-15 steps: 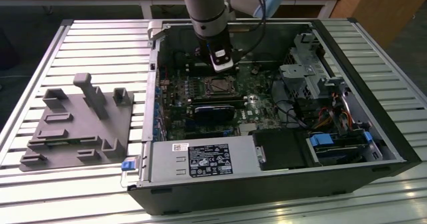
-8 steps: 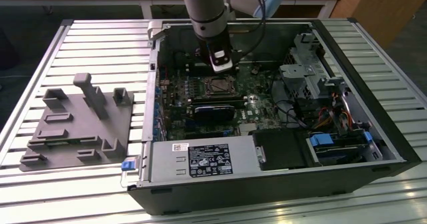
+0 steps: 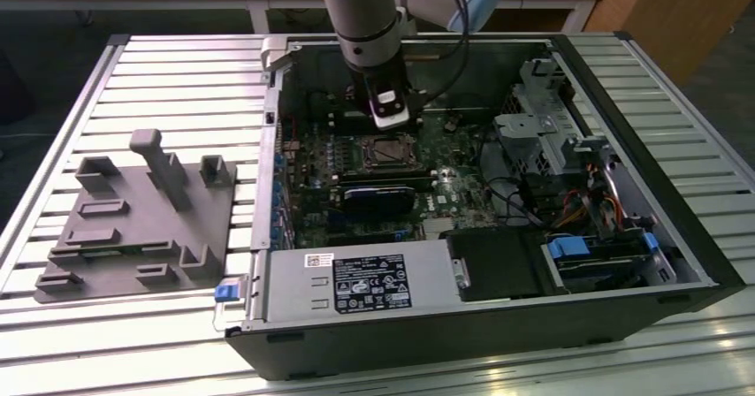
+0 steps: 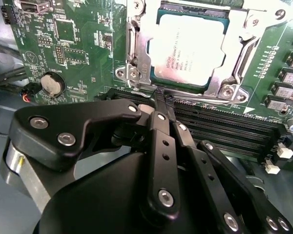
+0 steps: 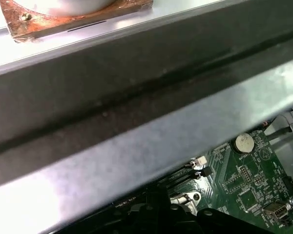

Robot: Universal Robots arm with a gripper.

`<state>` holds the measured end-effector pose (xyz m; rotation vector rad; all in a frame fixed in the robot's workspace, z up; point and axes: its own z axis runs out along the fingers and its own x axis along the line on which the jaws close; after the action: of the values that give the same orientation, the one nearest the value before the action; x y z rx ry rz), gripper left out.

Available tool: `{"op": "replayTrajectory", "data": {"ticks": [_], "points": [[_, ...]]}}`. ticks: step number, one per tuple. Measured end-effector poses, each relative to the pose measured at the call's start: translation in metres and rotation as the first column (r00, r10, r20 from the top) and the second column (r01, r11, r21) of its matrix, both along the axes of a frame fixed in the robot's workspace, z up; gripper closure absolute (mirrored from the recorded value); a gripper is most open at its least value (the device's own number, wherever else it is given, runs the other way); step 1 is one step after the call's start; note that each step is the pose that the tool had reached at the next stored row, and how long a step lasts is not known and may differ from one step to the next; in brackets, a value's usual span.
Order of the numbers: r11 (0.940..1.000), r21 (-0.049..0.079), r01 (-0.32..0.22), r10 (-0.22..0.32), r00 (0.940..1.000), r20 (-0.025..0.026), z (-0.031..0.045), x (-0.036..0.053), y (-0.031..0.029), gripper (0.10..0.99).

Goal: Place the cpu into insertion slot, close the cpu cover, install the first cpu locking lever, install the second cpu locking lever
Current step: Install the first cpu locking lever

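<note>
In the second wrist view the cpu (image 4: 190,46), a pale silver square chip, lies in the insertion slot. The cpu cover (image 4: 136,56), a silvery metal frame, lies flat around it. My black gripper (image 4: 158,100) has its fingers pressed together, shut. Their tips sit at the socket's edge, beside the long black memory slots (image 4: 224,129). Whether a lever is between them cannot be told. In the exterior view the gripper (image 3: 391,122) hangs inside the open computer case, just behind the insertion slot (image 3: 384,153).
The case walls (image 3: 472,334) ring the green board (image 4: 73,44). A drive cage (image 3: 543,140) and cables (image 3: 590,206) crowd the exterior view's right. A grey fixture plate (image 3: 136,219) lies on the slatted table. A case beam (image 5: 136,117) crosses the first wrist view.
</note>
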<state>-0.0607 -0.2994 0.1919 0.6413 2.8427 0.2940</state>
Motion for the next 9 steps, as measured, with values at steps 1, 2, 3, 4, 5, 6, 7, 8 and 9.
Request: {"op": "replayTrajectory", "data": {"ticks": [1, 2, 3, 4, 5, 6, 7, 8, 9], "points": [[1.0000, 0.000, 0.002, -0.002, 1.0000, 0.0001, -0.0001, 0.0000, 0.0000, 0.980], [1.0000, 0.000, 0.002, -0.002, 1.0000, 0.0002, -0.0001, 0.0000, 0.0000, 0.980], [1.0000, 0.000, 0.002, -0.002, 1.0000, 0.0003, -0.0001, 0.0001, 0.0000, 0.980], [1.0000, 0.000, 0.002, -0.002, 1.0000, 0.0003, -0.0001, 0.0001, 0.0000, 0.980], [1.0000, 0.000, 0.002, -0.002, 1.0000, 0.0003, 0.0001, 0.0000, 0.0000, 0.980], [1.0000, 0.000, 0.002, -0.002, 1.0000, 0.0005, 0.0005, 0.0001, 0.0001, 0.980], [1.0000, 0.001, 0.002, -0.002, 1.0000, 0.0008, 0.0009, 0.0001, 0.0001, 0.980], [1.0000, 0.001, 0.002, -0.002, 1.0000, 0.0008, 0.0015, 0.0001, 0.0001, 0.980], [1.0000, 0.001, 0.002, -0.002, 1.0000, 0.0005, 0.0022, 0.0001, 0.0001, 0.980]]}}
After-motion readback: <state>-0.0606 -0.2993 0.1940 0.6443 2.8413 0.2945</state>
